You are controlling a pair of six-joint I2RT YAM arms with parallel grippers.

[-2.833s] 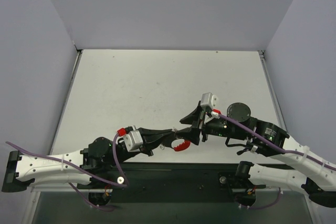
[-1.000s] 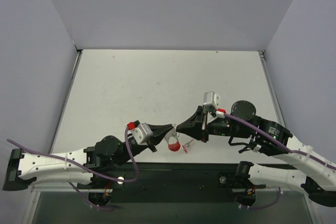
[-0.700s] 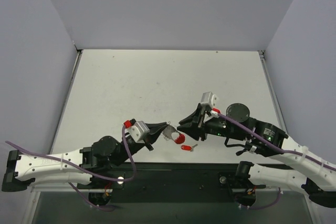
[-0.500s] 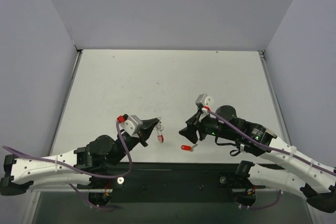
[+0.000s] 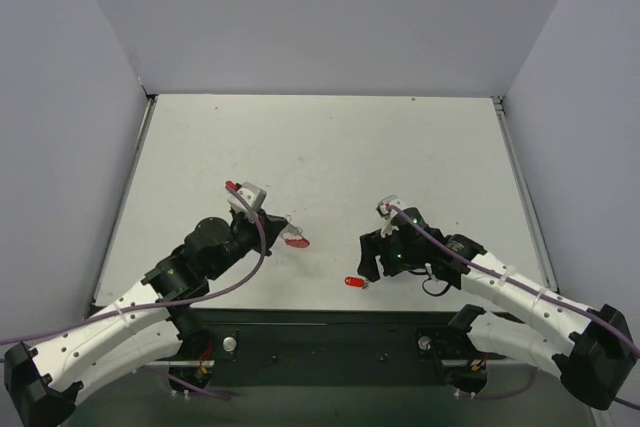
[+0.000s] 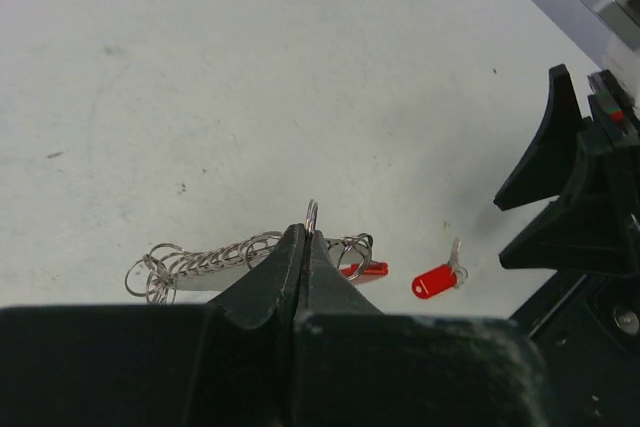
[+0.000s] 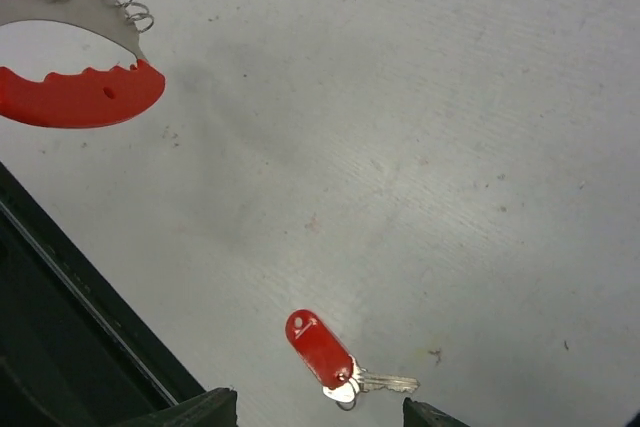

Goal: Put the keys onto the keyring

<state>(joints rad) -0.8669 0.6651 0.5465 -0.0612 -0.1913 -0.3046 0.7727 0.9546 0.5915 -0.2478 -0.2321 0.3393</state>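
Surface: flat white table (image 5: 330, 147), scuffed and speckled, with a black rail (image 5: 330, 332) along its near edge.
Room: plain lilac-grey walls (image 5: 330, 17) on three sides.
Left gripper (image 6: 305, 237): clamped on a thin silver ring of the red curved keyring clip (image 5: 295, 239), which hangs from it over the table.
Right gripper (image 5: 366, 257): jaws wide, holding nothing.
Small red-tagged silver key (image 7: 322, 349): flat on the table near the rail, just beside the right gripper.

bright, even, diffuse light; faint soft shadows; wrist views blur up close
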